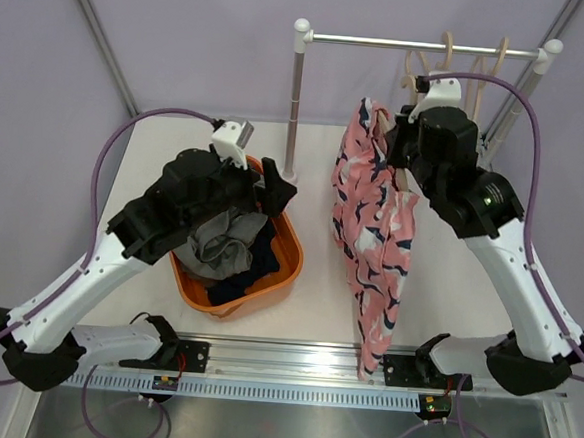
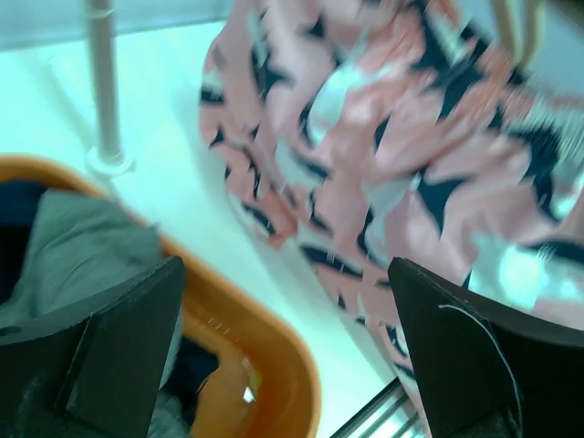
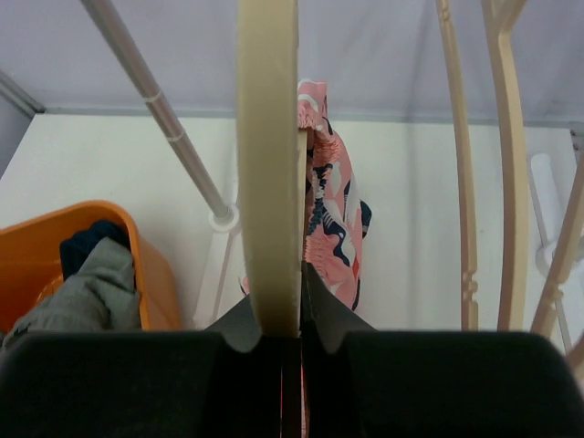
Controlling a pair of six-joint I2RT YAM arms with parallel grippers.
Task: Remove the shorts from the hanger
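Notably, right gripper (image 3: 274,327) pinched tight on pale hanger (image 3: 267,137), pink shorts (image 1: 371,235) hanging below; left gripper (image 2: 285,301) spread wide, empty, over orange basket (image 1: 292,251) holding grey shorts (image 1: 215,244), navy shorts (image 1: 257,264).

Top view high, far; wrist views close; all share pink shorts (image 1: 371,235).

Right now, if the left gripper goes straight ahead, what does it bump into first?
Probably the pink shorts hanging just ahead of the open left gripper; depth is unclear, so it might reach the table first.
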